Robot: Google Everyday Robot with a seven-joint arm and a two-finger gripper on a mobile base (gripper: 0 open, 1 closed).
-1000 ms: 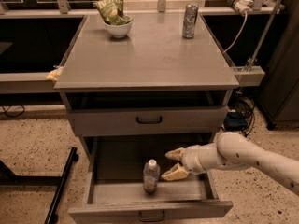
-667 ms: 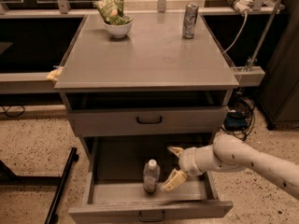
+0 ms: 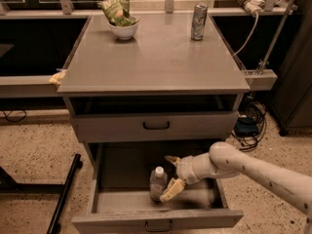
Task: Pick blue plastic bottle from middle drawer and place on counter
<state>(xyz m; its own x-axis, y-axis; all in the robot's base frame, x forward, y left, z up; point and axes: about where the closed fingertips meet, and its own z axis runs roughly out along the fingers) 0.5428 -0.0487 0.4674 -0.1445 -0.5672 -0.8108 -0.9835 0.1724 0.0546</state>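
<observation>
The blue plastic bottle (image 3: pixel 157 180) stands upright in the pulled-out middle drawer (image 3: pixel 109 177), near its front centre; it looks clear, with a white cap. My gripper (image 3: pixel 168 177) reaches in from the right, just right of the bottle. Its fingers are open, one above at the bottle's cap height, the other low against the bottle's base on the right. The fingers are not closed on the bottle. The grey counter (image 3: pixel 156 57) is the cabinet top above.
A metal drink can (image 3: pixel 198 21) stands at the counter's back right. A white bowl with a green snack bag (image 3: pixel 122 26) sits at the back left. The upper drawer (image 3: pixel 156 126) is shut. A black frame leg (image 3: pixel 66 194) stands on the floor at left.
My gripper has moved a little left, closer to the bottle, and its lower finger now lies at the bottle's base. The bottle has not moved.
</observation>
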